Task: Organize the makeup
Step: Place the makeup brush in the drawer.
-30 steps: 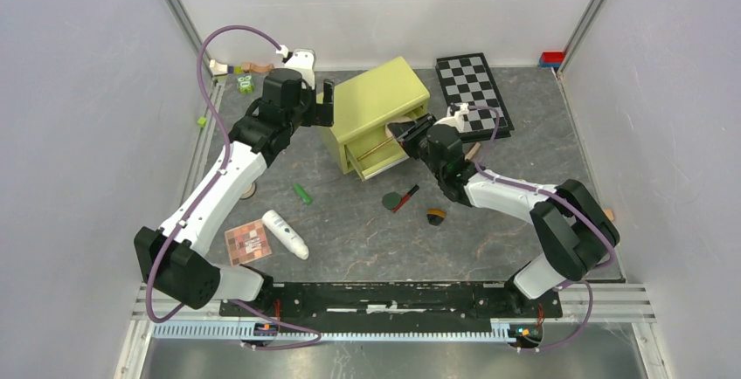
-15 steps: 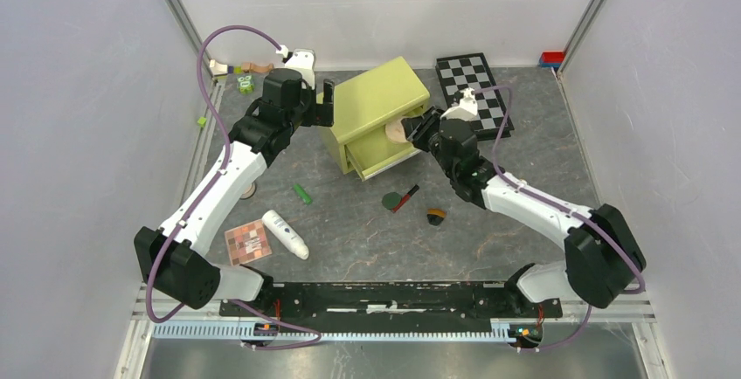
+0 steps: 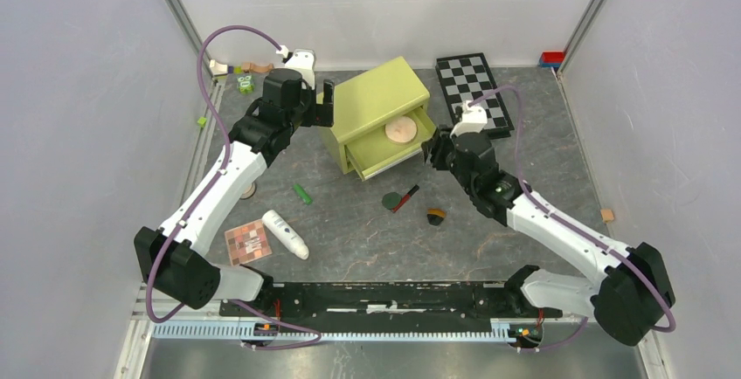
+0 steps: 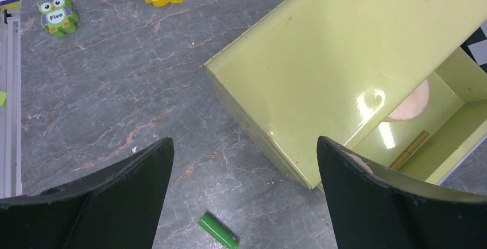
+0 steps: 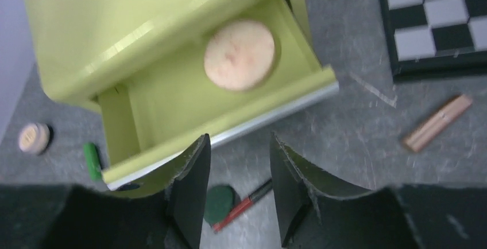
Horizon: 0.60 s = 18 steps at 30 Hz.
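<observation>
The round peach compact (image 3: 402,129) (image 5: 240,54) lies in the open drawer (image 5: 218,105) of the yellow-green box (image 3: 376,99). My right gripper (image 3: 434,148) (image 5: 238,146) hangs open just in front of the drawer's right corner, holding nothing. Below it on the table are the dark green disc (image 3: 391,200) (image 5: 220,203) and the red stick (image 3: 405,197) (image 5: 244,203). A beige stick (image 5: 437,123) lies right of the drawer. My left gripper (image 3: 328,104) (image 4: 244,146) stands wide open at the box's left side. The palette (image 3: 248,243), white tube (image 3: 286,233) and green stick (image 3: 302,194) (image 4: 218,230) lie near the left arm.
The checkerboard (image 3: 476,91) (image 5: 436,19) lies behind and right of the box. Owl blocks (image 4: 56,15) and other toy pieces sit at the back left corner. A small dark and orange piece (image 3: 436,216) lies right of the red stick. A tan jar (image 5: 33,137) sits left of the box.
My right gripper has drawn back out of the drawer toward the right and its jaws have widened. The peach compact now lies free in the drawer. The left arm has not moved.
</observation>
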Tool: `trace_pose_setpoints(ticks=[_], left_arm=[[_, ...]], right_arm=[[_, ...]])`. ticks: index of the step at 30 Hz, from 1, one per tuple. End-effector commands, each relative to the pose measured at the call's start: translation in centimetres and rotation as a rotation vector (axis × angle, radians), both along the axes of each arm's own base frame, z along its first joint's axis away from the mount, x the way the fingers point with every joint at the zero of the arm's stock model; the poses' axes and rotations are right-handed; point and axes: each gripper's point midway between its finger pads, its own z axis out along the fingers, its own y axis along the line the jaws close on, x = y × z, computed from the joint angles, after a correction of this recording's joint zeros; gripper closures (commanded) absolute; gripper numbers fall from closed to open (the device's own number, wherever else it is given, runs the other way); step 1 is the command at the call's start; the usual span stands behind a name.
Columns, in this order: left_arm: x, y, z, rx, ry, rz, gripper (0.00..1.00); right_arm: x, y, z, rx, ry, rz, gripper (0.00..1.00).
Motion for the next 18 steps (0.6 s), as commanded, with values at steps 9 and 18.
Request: trace_pose_setpoints(ticks=[9,18], left_arm=[[-0.2,0.0,2.6,0.010,-0.067,-0.029,0.00],[-0.3,0.1,2.8,0.009,-0.071,-0.029,0.00]], right_arm=[[-5.8,3.2,-9.8,0.152,0.209,0.163,0.60],[-6.9,5.5,-12.6,0.277,0.276,0.205,0.58]])
